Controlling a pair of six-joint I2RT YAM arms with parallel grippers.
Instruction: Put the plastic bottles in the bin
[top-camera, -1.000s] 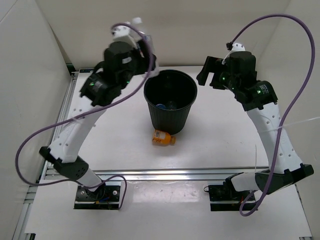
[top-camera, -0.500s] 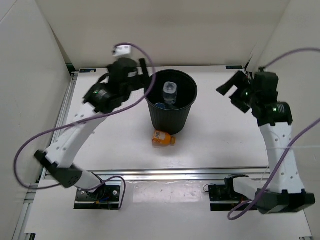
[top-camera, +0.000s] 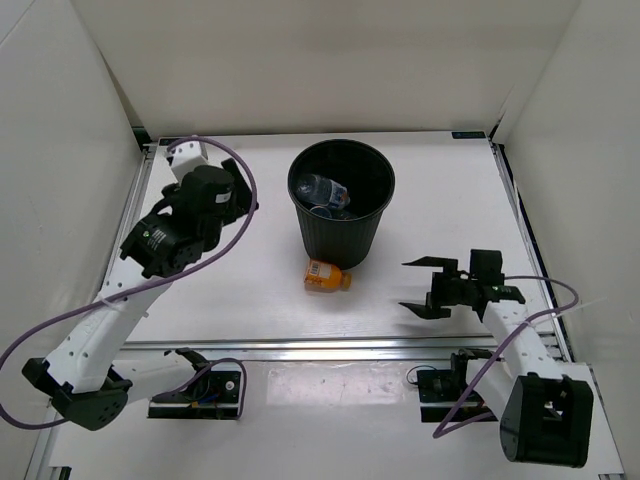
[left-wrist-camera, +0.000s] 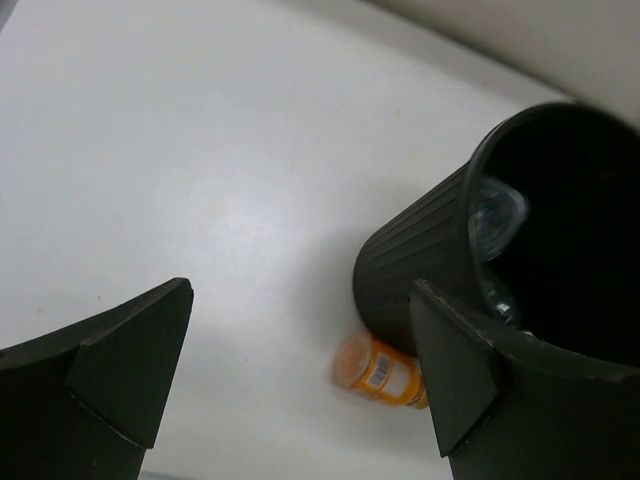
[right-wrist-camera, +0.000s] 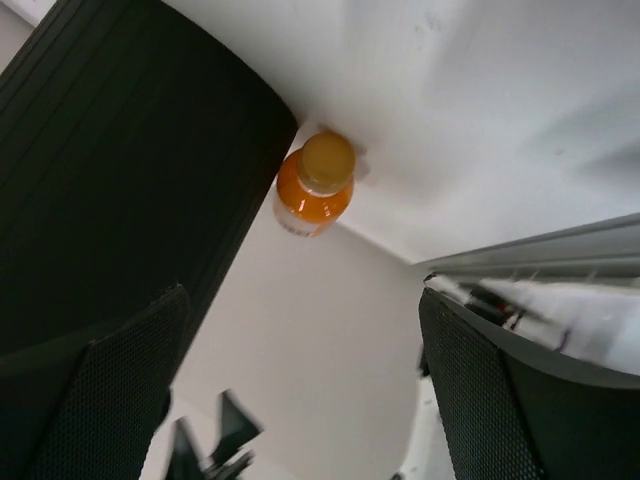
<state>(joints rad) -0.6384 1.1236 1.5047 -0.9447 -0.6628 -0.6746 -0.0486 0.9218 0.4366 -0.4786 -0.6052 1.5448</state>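
The bin (top-camera: 338, 243) is a tall round black wastebasket with a finely ribbed wall that narrows toward its base. It stands upright near the middle of the white bench (top-camera: 230, 290). Inside it a clear bottle (top-camera: 326, 189) lies tilted against the wall. Something blue sits below it, too dark to make out. The orange bottle (top-camera: 327, 276) is squat, with an orange cap and a pale label bearing a barcode. It lies on its side on the bench at the near foot of the bin, touching it or just beside it, with its cap pointing right. The left end effector (left-wrist-camera: 300, 320) is raised over the bench to the left of the bin, its jaws spread wide and empty. The right end effector (top-camera: 417, 287) hangs low to the right of the orange bottle and faces its cap, jaws wide with nothing between them.
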